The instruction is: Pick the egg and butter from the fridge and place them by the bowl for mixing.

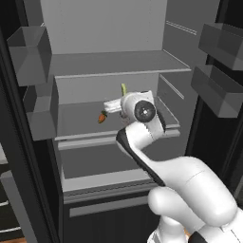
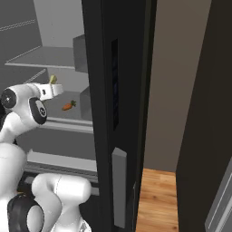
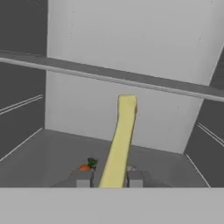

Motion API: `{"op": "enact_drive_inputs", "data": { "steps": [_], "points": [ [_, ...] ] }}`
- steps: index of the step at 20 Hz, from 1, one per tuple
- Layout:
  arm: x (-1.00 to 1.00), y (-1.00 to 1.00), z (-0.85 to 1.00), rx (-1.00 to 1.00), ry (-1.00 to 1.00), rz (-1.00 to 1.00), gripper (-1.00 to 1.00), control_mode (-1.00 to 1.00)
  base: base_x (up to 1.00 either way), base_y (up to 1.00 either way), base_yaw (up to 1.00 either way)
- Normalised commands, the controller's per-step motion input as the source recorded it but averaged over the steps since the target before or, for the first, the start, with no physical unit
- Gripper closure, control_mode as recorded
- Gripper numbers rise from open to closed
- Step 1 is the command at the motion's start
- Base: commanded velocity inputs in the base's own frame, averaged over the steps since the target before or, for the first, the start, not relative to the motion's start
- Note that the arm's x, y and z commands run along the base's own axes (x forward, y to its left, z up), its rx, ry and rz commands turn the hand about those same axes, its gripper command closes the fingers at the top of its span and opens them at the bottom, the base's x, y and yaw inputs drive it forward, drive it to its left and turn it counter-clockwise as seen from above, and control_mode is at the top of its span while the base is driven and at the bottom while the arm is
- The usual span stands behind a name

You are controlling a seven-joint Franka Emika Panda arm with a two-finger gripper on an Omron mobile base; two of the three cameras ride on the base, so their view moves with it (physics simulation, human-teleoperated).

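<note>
The tool (image 3: 109, 179) was clenched on the butter (image 3: 121, 140) — the yellow stick poked up from between its two tips. It was held up in the air inside the fridge (image 1: 109, 66), above the middle shelf (image 1: 80, 124). A little orange carrot (image 1: 102, 116) lay on that shelf, just beside the tool. So the butter was picked up but not yet out of the fridge. It had to go by the bowl, and the egg was left to fetch too.

no readable text, labels or signs
</note>
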Motion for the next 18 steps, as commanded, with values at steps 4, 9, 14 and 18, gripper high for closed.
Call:
{"op": "enact_drive_inputs", "data": {
  "steps": [4,9,14,18],
  "points": [
    [-0.73,-0.04,-0.20,0.00,0.29,0.03,1.00,-1.00,0.00,0.00,0.00],
    [-0.01,0.00,-0.02,0.00,0.05,0.01,1.00,-1.00,0.00,0.00,0.00],
    [-0.41,0.02,-0.52,0.00,0.42,0.00,1.00,-1.00,0.00,0.00,0.00],
    [-0.17,0.00,-0.28,0.00,0.25,0.00,1.00,-1.00,0.00,0.00,0.00]
  ]
}}
